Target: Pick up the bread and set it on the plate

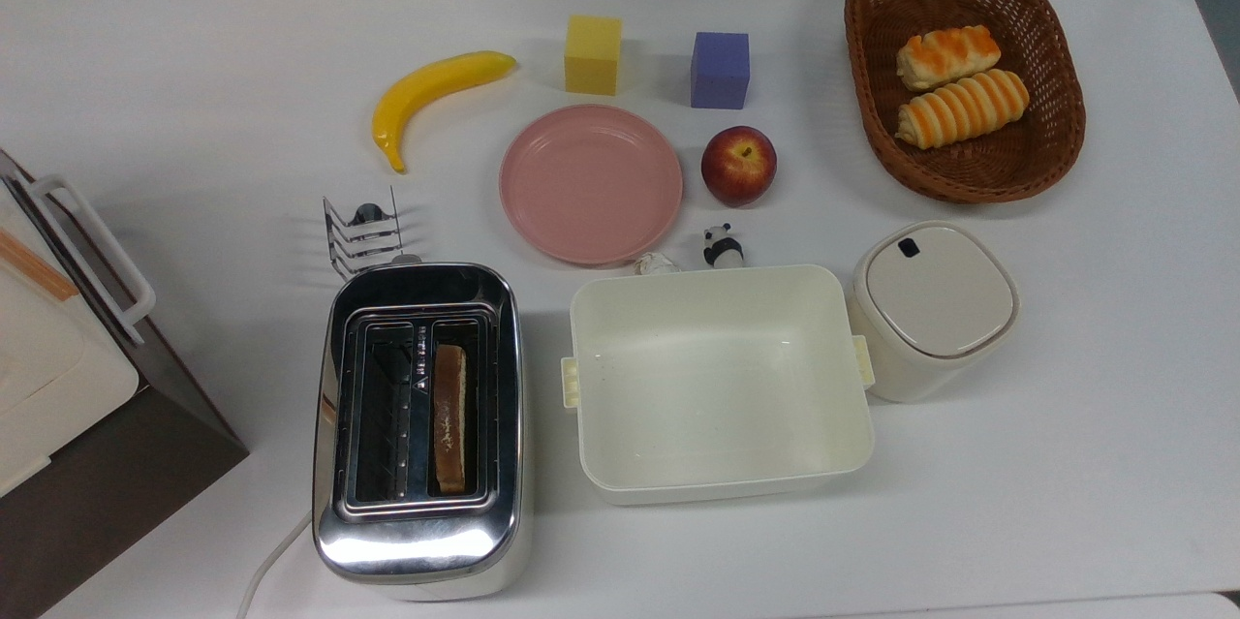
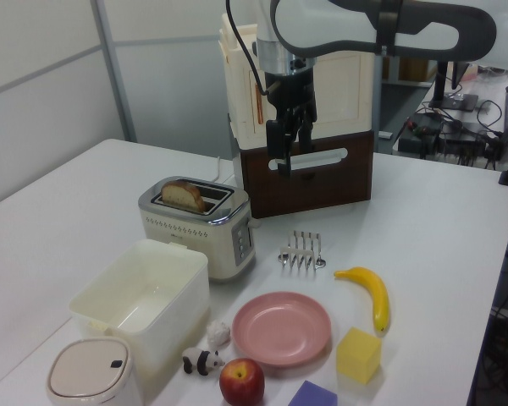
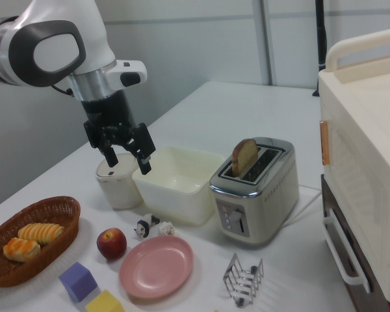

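Bread (image 1: 449,417) upright in toaster (image 1: 419,425); plate (image 1: 591,183) bare; hand (image 3: 127,158) spread, aloft.

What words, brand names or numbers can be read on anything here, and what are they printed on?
None can be read.
Toaster: small marks by the front buttons, too small to read.
Toaster slots: a row of tiny marks between them, not readable.
Lidded bin: a plain dark square on the lid, no lettering.
Cream appliance: an orange strip, no text visible.
Bread, plate, gripper: unmarked.
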`<action>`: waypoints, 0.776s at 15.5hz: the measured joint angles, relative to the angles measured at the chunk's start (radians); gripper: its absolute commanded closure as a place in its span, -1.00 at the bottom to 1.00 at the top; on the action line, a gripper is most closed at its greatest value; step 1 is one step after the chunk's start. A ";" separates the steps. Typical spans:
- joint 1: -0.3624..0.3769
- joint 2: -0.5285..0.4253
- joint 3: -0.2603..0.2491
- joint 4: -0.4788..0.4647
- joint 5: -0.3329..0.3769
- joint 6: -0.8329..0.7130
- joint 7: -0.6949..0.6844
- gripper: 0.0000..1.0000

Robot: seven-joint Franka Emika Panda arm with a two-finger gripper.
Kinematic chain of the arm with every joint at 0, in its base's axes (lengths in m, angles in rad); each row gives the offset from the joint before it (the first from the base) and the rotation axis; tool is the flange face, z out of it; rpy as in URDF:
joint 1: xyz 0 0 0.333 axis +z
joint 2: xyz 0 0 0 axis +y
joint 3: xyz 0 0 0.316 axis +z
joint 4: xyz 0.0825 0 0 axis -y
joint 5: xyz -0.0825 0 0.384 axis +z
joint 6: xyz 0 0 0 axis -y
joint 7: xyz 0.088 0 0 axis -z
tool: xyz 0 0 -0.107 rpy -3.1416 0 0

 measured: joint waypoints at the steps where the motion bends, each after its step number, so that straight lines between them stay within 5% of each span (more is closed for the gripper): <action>1: 0.000 0.000 0.000 0.000 0.000 0.000 0.000 -1.00; 12: 0.000 0.035 0.000 -0.008 0.000 0.190 0.000 -1.00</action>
